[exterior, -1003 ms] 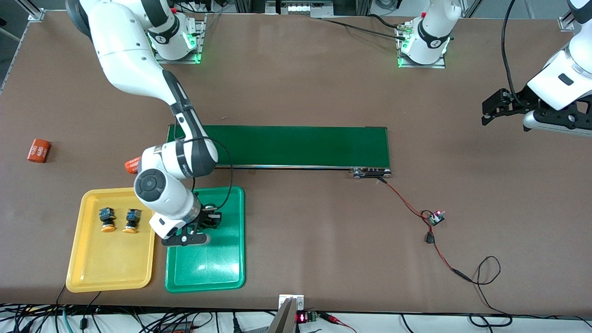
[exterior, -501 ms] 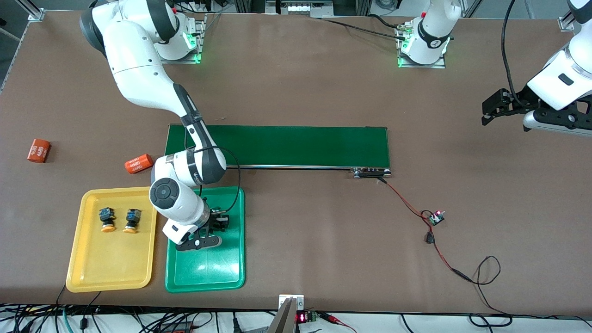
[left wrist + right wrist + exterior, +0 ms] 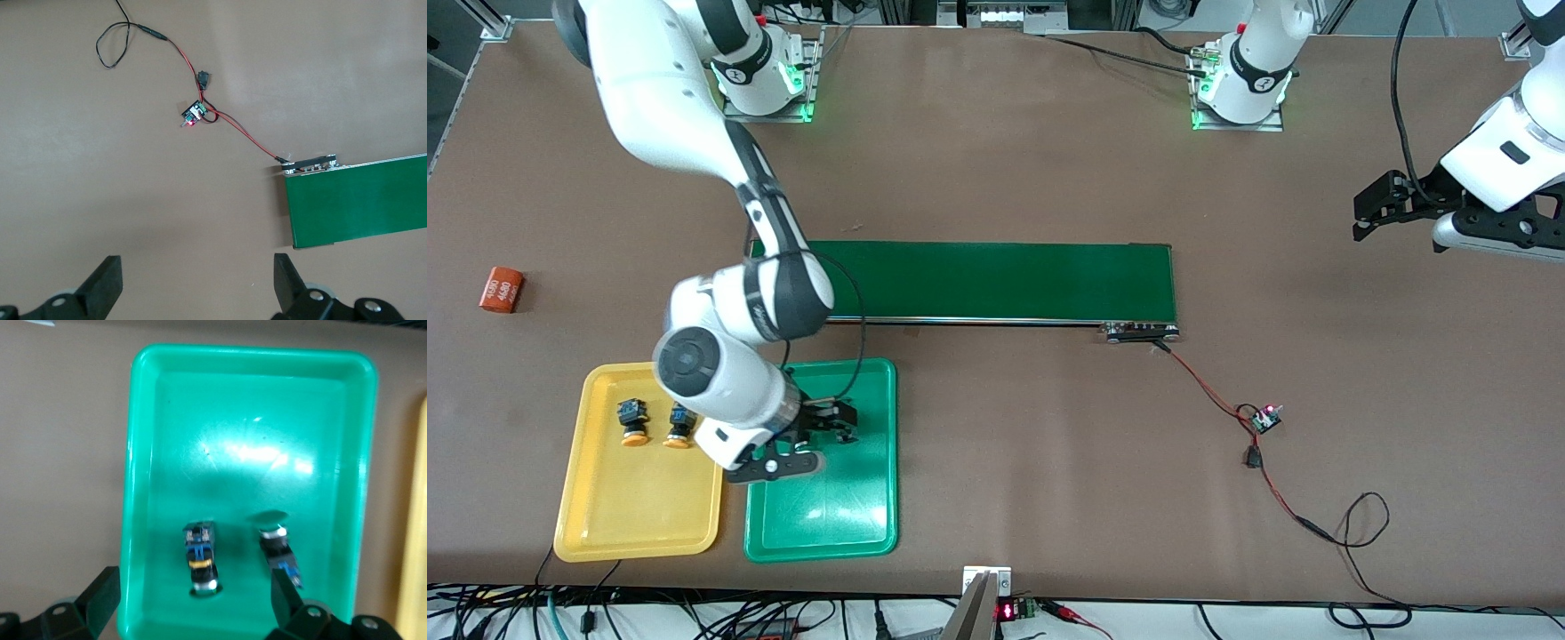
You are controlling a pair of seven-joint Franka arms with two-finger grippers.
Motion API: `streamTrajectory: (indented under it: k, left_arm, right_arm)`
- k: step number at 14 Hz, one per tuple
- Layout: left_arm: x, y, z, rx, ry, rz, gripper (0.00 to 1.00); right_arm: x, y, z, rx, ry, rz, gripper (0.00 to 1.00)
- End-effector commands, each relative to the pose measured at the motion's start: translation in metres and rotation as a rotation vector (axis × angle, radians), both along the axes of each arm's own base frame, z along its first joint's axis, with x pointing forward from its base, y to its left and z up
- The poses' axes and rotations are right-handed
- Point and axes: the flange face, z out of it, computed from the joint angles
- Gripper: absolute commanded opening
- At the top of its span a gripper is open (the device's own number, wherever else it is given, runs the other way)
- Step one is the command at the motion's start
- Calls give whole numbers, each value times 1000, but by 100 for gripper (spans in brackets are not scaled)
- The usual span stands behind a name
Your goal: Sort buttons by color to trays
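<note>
Two green-capped buttons lie in the green tray [image 3: 247, 407], one [image 3: 201, 557] between my right gripper's open fingers and one [image 3: 279, 547] beside a fingertip. My right gripper [image 3: 193, 593] hangs low over that tray [image 3: 827, 507] and holds nothing. In the front view the right gripper [image 3: 831, 425] hides both green buttons. Two yellow-capped buttons [image 3: 633, 423] [image 3: 679, 425] lie in the yellow tray [image 3: 631, 516] beside the green one. My left gripper [image 3: 1383, 209] [image 3: 197, 283] waits open over bare table at the left arm's end.
A long dark green conveyor belt [image 3: 996, 280] lies farther from the front camera than the trays. An orange cylinder [image 3: 502, 290] sits at the right arm's end. A small circuit board [image 3: 1264, 418] on red wires lies toward the left arm's end.
My right gripper has opened over the green tray and let go of a green-capped button. The right arm's elbow has swung toward its own end. The left arm has not moved.
</note>
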Motion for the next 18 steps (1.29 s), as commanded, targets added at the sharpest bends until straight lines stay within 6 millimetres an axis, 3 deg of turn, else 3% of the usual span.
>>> streamTrajectory:
  k: [1, 4, 8, 10, 12, 14, 16, 18]
  left_arm:
    - [0, 2, 5, -17, 4, -15, 100]
    - [0, 1, 6, -17, 2, -16, 100]
    - [0, 2, 5, -17, 4, -15, 100]
    - [0, 1, 5, -17, 4, -16, 100]
    - [0, 2, 5, -17, 5, -16, 100]
    - [0, 2, 5, -17, 4, -16, 100]
    - [0, 2, 5, -17, 4, -15, 100]
    - [0, 2, 5, -17, 4, -15, 100]
  right_arm:
    - [-8, -30, 52, -25, 25, -49, 100]
    - [-23, -50, 109, -36, 54, -70, 100]
    - [-42, -86, 163, -65, 90, -111, 100]
    - [-45, -124, 182, -76, 75, -153, 100]
    - [-61, -192, 193, -48, 94, -226, 100]
    - [-76, -249, 204, -19, 97, -176, 100]
    - [-95, -276, 219, 4, 98, -187, 100]
    - [-123, -272, 240, -51, 88, -166, 100]
